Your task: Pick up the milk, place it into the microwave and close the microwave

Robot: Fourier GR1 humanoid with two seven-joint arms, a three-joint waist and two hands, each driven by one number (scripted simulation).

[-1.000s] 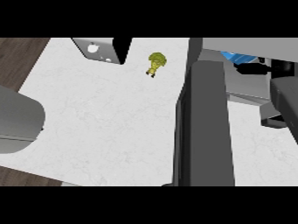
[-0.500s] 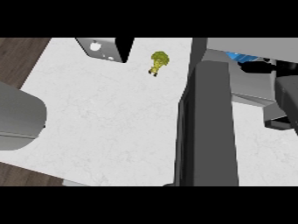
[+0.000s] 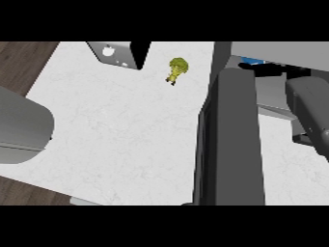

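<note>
Right hand (image 3: 270, 71) reaches into microwave (image 3: 288, 50), next to blue milk (image 3: 251, 60) inside; I cannot tell if it holds it. Door (image 3: 231, 140) stands open. Left hand out of view.

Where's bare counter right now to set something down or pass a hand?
Widest free patch: white counter between the left forearm and the open microwave door, on the near side of the green item. A narrower strip lies right of the door, beneath the right forearm. Crowded: the microwave opening, around the blue item.

Blue milk (image 3: 252, 61) inside open microwave (image 3: 302, 52)
</note>
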